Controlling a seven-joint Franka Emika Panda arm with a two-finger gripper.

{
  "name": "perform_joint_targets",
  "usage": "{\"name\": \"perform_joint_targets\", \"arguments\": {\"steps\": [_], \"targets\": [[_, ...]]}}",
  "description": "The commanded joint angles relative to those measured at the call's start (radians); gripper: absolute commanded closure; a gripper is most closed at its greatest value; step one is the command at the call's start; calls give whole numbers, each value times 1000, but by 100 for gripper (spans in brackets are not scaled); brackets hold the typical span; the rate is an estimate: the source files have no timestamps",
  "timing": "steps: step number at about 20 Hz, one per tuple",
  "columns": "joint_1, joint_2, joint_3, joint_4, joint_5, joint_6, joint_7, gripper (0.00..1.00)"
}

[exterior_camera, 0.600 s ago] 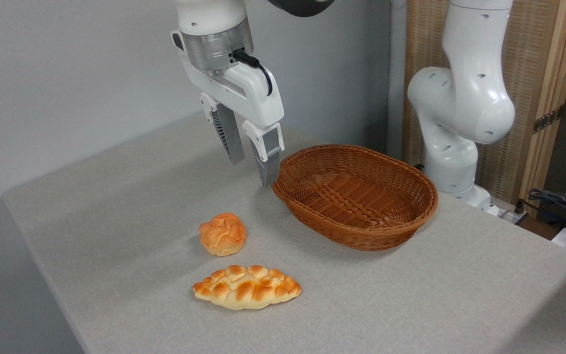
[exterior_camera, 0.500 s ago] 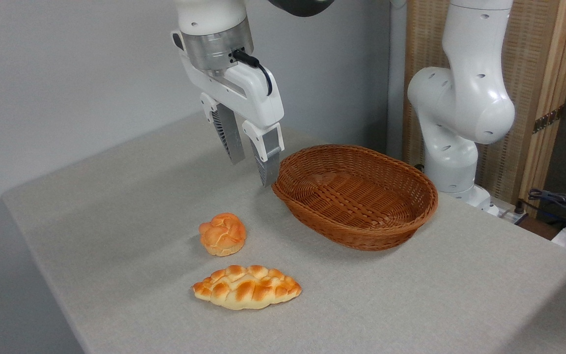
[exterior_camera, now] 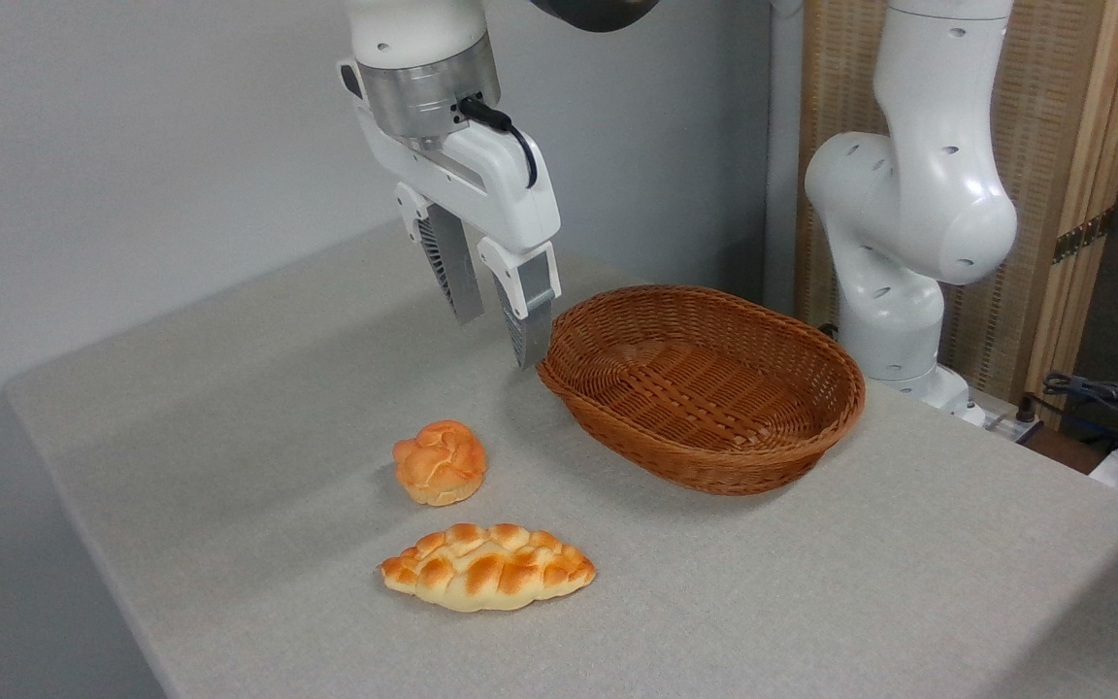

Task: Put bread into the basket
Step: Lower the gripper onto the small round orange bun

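basket [exterior_camera: 816,427] holds nothing, bread [exterior_camera: 440,462] on table [exterior_camera: 229,408]

Braided golden loaf [exterior_camera: 487,568] lying on grey table [exterior_camera: 811,602] (near the front); slatted wooden screen [exterior_camera: 1068,194] behind, tangled cables [exterior_camera: 1117,403] at far right.

This looks like a robotics lab or test room, not a home. A white robot arm [exterior_camera: 908,194] stands bolted at the far edge of a table [exterior_camera: 811,582] covered in plain grey cloth, set against a bare grey wall [exterior_camera: 132,146]. Behind the arm stands a folding screen [exterior_camera: 1083,146] of wood and woven panels. At the right edge, loose cables [exterior_camera: 1112,398] lie off the table. The bread and basket look like staged props.
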Motion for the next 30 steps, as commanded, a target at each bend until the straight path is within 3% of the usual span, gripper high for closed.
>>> {"name": "perform_joint_targets", "arguments": {"steps": [1, 7, 16, 21, 30], "targets": [[-6, 10, 4, 13, 14, 20, 17, 0], [-8, 16, 2, -42, 13, 178, 16, 0], [-11, 57, -62, -177, 13, 367, 17, 0], [-27, 100, -99, -214, 11, 419, 17, 0], [-49, 171, -101, -243, 11, 517, 19, 0]]}}
